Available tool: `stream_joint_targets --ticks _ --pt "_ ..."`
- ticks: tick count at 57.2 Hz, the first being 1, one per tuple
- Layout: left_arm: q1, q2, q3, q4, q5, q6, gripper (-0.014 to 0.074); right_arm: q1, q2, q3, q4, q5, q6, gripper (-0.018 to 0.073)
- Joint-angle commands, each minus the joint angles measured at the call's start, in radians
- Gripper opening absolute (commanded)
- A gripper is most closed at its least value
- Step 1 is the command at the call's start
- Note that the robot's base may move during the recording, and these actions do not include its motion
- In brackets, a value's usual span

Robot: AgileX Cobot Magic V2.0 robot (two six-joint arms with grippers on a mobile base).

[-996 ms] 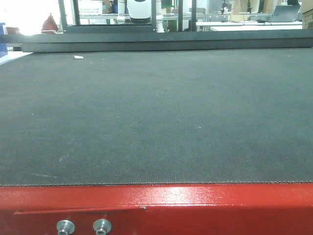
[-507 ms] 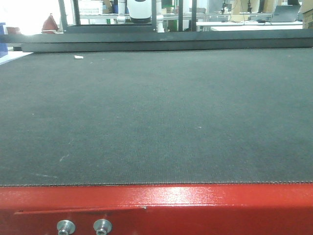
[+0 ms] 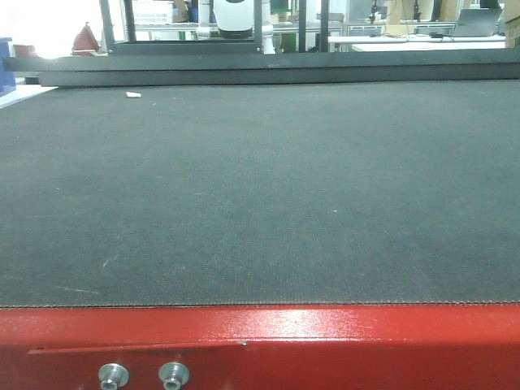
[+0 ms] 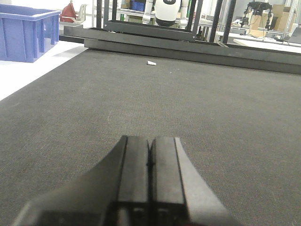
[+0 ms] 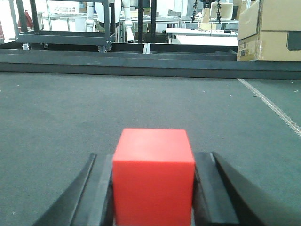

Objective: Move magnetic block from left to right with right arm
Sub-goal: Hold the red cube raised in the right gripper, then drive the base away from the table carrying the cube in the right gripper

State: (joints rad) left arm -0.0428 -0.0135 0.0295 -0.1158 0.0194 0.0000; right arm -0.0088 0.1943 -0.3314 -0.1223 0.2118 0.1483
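In the right wrist view the magnetic block (image 5: 154,181), a plain red cube, sits between the two dark fingers of my right gripper (image 5: 154,157). Both fingers press against its sides, so the gripper is shut on it well above the dark mat (image 5: 141,103). My left gripper (image 4: 150,141) is shut with nothing in it; its two pads meet over the mat in the left wrist view. The front view shows neither gripper nor the block.
A blue bin (image 4: 26,33) stands off the mat's far left corner. A small white scrap (image 3: 132,95) lies near the far edge. Black frame rails (image 3: 268,71) border the back. Cardboard boxes (image 5: 270,23) stand at the far right. The glossy red table edge (image 3: 260,341) runs along the front.
The front view has shifted very slightly; nothing has entered or left the mat there.
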Motion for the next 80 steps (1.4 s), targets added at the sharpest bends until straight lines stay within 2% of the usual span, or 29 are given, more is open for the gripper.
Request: stream_joint_targets --ticks 1,80 --pt "-0.004 -0.011 0.010 -0.002 -0.076 0.000 -0.0126 -0.005 0.008 -0.029 -0.012 -0.090 -0.013 0.0222" --pt "-0.004 -0.011 0.010 -0.002 -0.076 0.000 -0.0126 -0.005 0.008 -0.029 -0.012 -0.090 -0.013 0.0222"
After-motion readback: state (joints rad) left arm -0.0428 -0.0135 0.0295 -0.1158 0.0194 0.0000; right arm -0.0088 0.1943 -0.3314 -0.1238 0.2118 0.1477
